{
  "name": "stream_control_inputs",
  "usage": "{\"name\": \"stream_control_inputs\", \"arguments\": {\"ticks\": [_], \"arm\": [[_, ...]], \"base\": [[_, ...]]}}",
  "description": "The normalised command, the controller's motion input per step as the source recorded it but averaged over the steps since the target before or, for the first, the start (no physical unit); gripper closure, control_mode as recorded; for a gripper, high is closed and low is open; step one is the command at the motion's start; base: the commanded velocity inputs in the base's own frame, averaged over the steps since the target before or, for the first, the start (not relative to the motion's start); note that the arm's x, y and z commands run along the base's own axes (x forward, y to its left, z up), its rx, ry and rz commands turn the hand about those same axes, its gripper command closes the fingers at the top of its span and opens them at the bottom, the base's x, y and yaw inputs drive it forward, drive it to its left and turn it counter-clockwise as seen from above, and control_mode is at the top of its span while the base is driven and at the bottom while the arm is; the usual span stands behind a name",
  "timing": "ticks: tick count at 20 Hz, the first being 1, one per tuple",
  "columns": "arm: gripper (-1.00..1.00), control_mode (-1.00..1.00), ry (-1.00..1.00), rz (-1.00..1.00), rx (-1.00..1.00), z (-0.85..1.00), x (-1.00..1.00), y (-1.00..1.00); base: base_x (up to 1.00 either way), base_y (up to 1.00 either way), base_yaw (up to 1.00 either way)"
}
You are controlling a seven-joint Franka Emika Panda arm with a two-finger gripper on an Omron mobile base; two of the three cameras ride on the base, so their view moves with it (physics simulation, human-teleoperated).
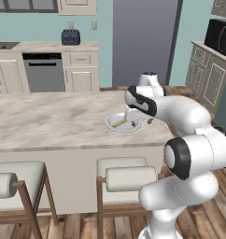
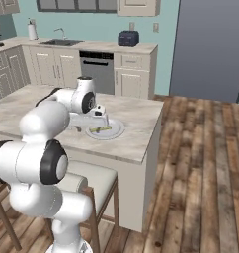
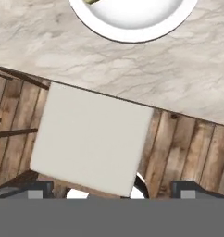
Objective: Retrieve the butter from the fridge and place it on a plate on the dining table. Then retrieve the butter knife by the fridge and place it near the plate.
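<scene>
The butter (image 1: 119, 123) lies on the plate (image 1: 114, 126), just beside spread fingers (image 1: 133, 122).

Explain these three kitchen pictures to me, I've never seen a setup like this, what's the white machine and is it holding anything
The white machine is a robot arm on a driving base. Two pictures come from cameras behind it, left and right. The third looks along its gripper, down past the table edge at a stool seat.

On the dining table sits a round plate with the yellow-olive butter stick on it. The gripper hangs just above the plate, jaws open, holding nothing. Behind stand a grey door and cabinets with a toaster.
</scene>
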Motion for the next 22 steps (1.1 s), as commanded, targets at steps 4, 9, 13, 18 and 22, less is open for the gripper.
{"name": "stream_control_inputs", "arguments": {"ticks": [4,9,13,18,22], "arm": [[-1.00,-1.00,0.39,0.08,0.32,0.21,-0.22,-0.12],[-1.00,-1.00,0.38,-0.01,-0.05,0.18,-0.57,0.03],[-1.00,-1.00,0.26,-0.07,-0.16,0.00,-0.58,0.05],[-1.00,-1.00,-0.11,-0.01,-0.25,-0.24,-0.78,0.00],[-1.00,-1.00,-0.39,0.00,-0.09,0.14,-0.84,0.06]], "base": [[0.00,0.00,0.00],[0.00,0.00,0.00],[0.00,0.00,0.00],[0.00,0.00,0.00],[0.00,0.00,0.00]]}}
